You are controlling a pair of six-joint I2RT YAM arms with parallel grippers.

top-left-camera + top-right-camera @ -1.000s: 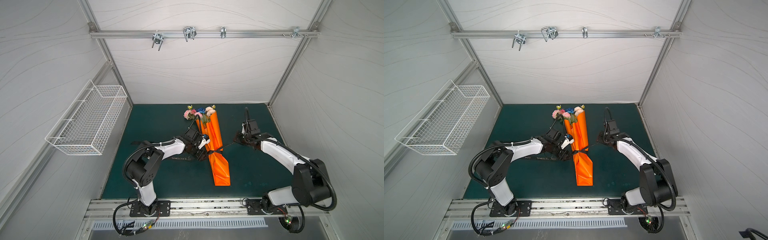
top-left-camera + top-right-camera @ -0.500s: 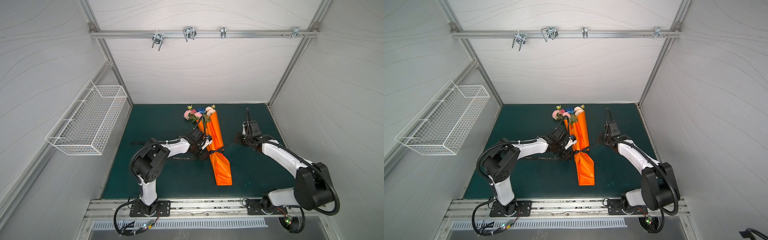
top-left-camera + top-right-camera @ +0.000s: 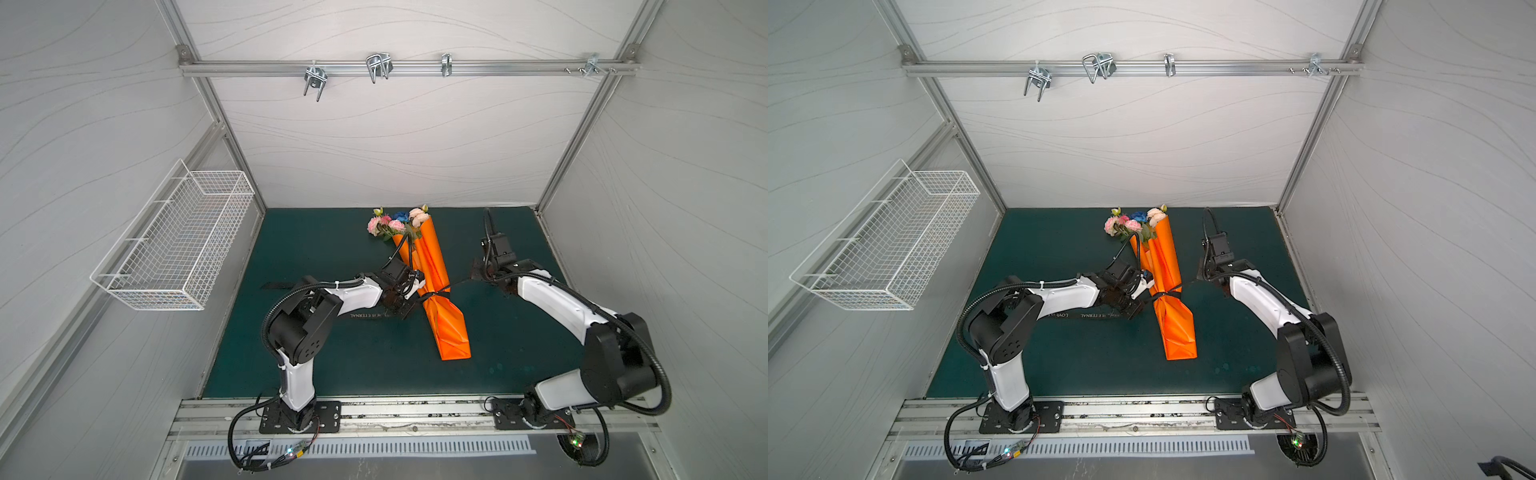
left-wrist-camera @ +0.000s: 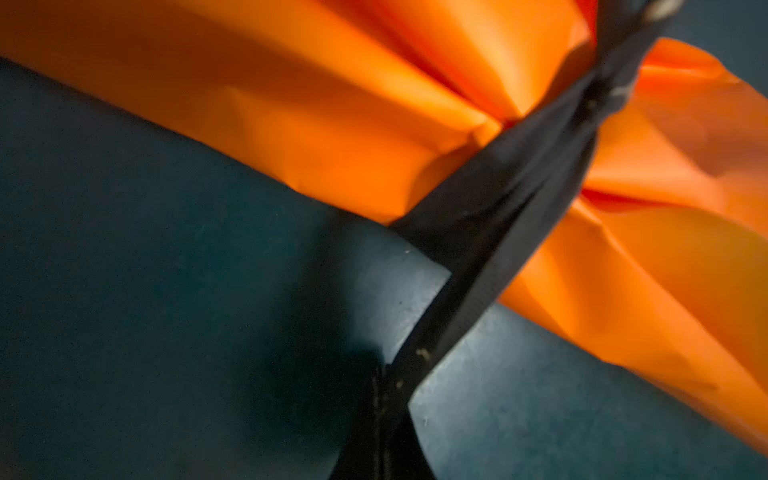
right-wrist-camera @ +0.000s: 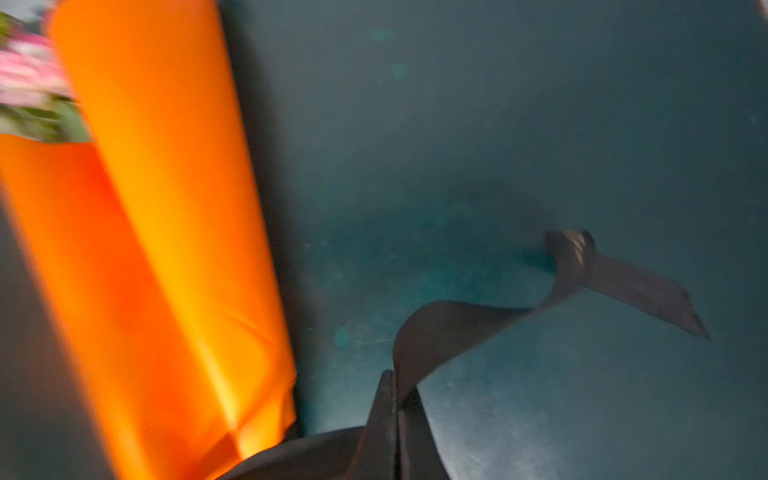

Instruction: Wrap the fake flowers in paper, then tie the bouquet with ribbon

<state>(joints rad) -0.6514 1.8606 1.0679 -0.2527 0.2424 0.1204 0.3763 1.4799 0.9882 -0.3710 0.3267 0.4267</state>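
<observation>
The bouquet of fake flowers (image 3: pixel 395 222) (image 3: pixel 1133 222) lies on the green mat, its stems hidden inside an orange paper wrap (image 3: pixel 432 266) (image 3: pixel 1163 262). A black printed ribbon (image 3: pixel 436 294) (image 3: pixel 1165 294) cinches the wrap at its middle. My left gripper (image 3: pixel 415 297) (image 3: pixel 1143 300) is shut on the ribbon (image 4: pixel 490 208) just left of the wrap (image 4: pixel 332 104); its closed tips show as the left gripper (image 4: pixel 384 415). My right gripper (image 3: pixel 478 277) (image 3: pixel 1201 277) (image 5: pixel 395 399) is shut on the ribbon's other end (image 5: pixel 457 324), right of the wrap (image 5: pixel 166 208). The blossoms (image 5: pixel 29 70) are blurred there.
The ribbon's long printed tail (image 3: pixel 365 316) trails left across the mat (image 3: pixel 332 365) under my left forearm. A white wire basket (image 3: pixel 174 249) hangs on the left wall. A metal rail with hooks (image 3: pixel 378 70) runs overhead at the back.
My left gripper has closed on the ribbon beside the wrap, and its arm has shifted slightly. The right gripper stays shut on its end, moving and turning.
</observation>
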